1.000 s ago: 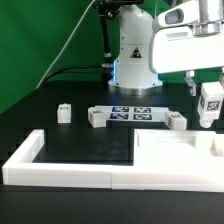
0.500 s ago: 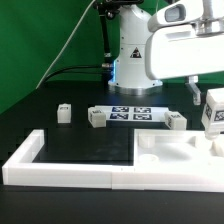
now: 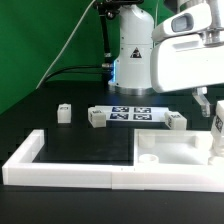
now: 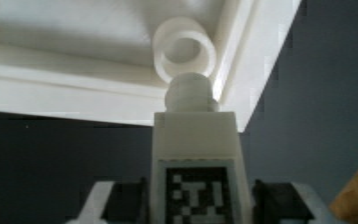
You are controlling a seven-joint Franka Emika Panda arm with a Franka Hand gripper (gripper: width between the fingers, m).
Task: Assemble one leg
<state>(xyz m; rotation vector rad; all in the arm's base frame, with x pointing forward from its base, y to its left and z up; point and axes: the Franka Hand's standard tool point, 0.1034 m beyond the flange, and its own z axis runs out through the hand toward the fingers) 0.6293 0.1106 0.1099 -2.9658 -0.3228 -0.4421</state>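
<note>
**A:** What is the tool (image 4: 197, 206) doing?

**B:** It is clamped on the leg (image 4: 197, 148), a finger on each side of the tagged body; the leg hangs clear of the tabletop (image 3: 70, 140), over the white panel (image 3: 172, 150) at the exterior view's right edge.

**A:** And the step in hand?

**B:** Seating the leg's narrow tip in the corner hole (image 4: 188, 52), I'd judge; in the wrist view the tip points at that hole but looks just short of it.

**A:** How to do it well?

**B:** Hold the leg upright, its axis centred on the hole; descend slowly; twist only once the tip has entered; a tilted start may jam; let go only when it sits firm.
</note>
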